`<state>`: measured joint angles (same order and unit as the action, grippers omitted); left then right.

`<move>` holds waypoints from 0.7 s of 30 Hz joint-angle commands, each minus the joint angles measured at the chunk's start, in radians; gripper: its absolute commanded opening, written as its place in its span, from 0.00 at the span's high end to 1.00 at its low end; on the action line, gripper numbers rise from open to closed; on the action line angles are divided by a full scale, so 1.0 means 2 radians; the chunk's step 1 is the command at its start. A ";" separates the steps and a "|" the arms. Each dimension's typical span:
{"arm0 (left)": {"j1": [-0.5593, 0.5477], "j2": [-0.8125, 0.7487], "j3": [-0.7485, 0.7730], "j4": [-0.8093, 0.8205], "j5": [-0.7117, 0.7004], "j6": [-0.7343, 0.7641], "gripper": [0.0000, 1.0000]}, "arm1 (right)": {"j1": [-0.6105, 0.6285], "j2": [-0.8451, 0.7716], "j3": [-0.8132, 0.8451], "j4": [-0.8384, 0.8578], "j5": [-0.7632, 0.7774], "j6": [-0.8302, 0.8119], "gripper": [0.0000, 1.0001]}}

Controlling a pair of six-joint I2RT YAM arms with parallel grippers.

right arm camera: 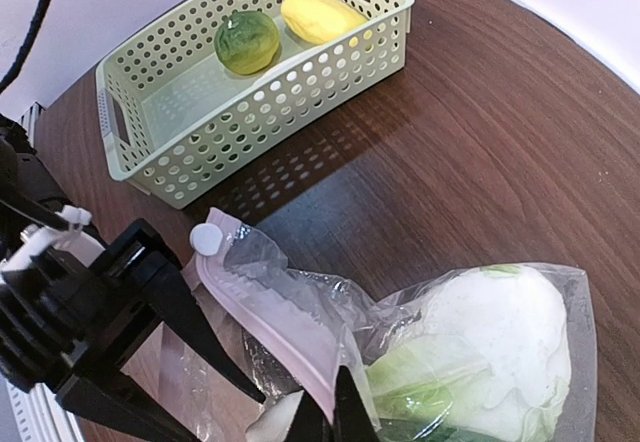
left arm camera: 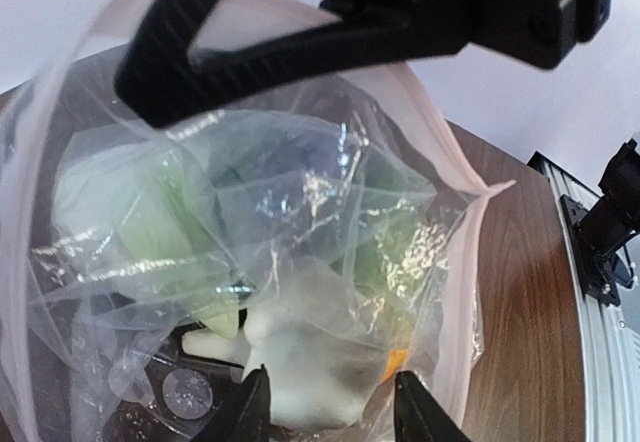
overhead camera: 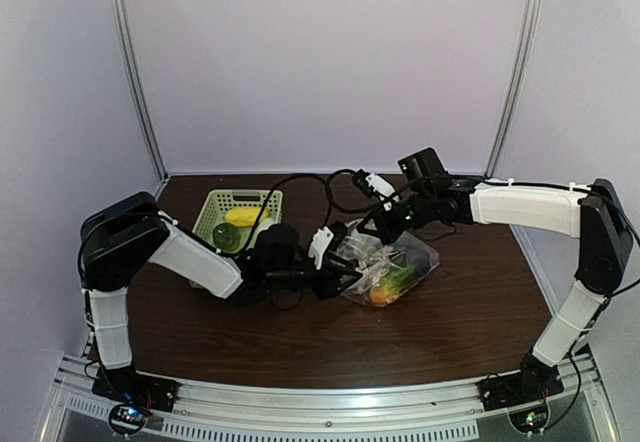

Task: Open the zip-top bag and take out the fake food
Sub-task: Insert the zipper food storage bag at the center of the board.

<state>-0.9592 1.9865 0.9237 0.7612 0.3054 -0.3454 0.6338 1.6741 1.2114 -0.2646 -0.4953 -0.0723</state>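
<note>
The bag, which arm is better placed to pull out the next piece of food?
Left, probably. The left gripper is inside the mouth of the bag with its jaws either side of a white piece, while the right gripper is shut on the zip strip, holding the bag open.

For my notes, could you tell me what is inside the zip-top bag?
The zip-top bag holds a whitish lumpy piece, green pieces, an orange one; crinkled plastic hides the rest.

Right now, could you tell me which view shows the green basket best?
Right wrist: the basket is close and unobstructed. Top external shows it small, partly behind the left arm; left wrist misses it.
</note>
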 commanded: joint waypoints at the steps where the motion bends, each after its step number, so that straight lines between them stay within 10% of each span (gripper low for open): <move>1: -0.001 0.029 0.017 0.000 0.000 0.043 0.57 | -0.003 -0.019 0.000 0.026 0.014 -0.011 1.00; 9: -0.002 0.044 0.047 -0.052 0.007 0.011 0.64 | -0.004 0.000 -0.039 0.054 0.012 -0.048 1.00; 21: -0.005 0.096 0.133 -0.162 -0.059 -0.039 0.47 | -0.004 0.005 -0.033 0.044 0.011 -0.057 1.00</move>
<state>-0.9642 2.1262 1.1282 0.5327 0.2371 -0.3622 0.6323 1.6768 1.1446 -0.1856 -0.4923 -0.1623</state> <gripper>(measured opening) 0.530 0.015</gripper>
